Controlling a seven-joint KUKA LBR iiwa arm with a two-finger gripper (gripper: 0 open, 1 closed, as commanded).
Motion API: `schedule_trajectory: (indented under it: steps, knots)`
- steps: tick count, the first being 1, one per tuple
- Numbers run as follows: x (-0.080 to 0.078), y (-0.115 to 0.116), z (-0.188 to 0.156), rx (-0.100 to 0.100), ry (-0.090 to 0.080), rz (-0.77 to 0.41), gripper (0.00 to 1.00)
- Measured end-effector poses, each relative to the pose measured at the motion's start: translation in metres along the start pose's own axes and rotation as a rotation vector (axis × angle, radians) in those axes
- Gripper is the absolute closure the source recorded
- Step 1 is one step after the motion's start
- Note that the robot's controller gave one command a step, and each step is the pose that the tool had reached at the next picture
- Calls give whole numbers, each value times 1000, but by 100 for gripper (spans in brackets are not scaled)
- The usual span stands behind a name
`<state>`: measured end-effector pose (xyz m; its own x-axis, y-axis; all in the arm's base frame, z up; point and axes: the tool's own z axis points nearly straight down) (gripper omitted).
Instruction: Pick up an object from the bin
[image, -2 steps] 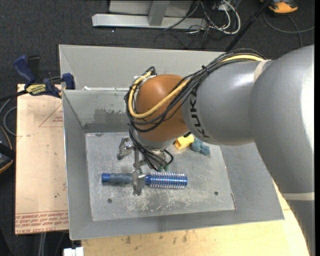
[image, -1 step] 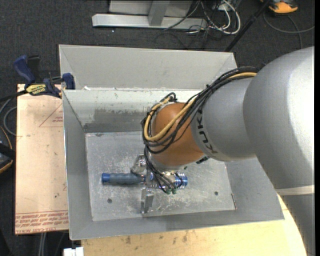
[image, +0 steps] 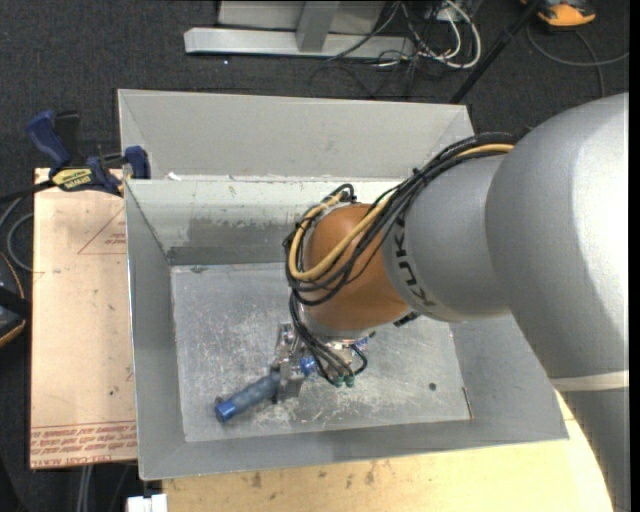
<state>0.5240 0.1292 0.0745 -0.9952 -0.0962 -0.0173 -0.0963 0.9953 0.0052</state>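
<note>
My claw (image: 293, 368) sits low in the grey bin (image: 150, 330), since the blue rod-like piece (image: 245, 398) lies flat just beside it, pointing away; clenched or released, I cannot tell.

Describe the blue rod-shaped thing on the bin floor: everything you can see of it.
The blue rod is slim and looks like plastic, with a slightly thicker, rounded lower-left end. It lies flat and slanted on the scratched bin floor, near the front wall. Its lower-left end is free. Its upper-right end runs in under the gripper, which covers it, so I cannot tell whether it is gripped.
</note>
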Motion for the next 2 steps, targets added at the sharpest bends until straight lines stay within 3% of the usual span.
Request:
schedule_trajectory:
  steps: [1, 2]
  knots:
    - [-5, -3, -91, 3, 9, -4, 100]
    - [-11, 7, -192, 3, 7, -6, 100]
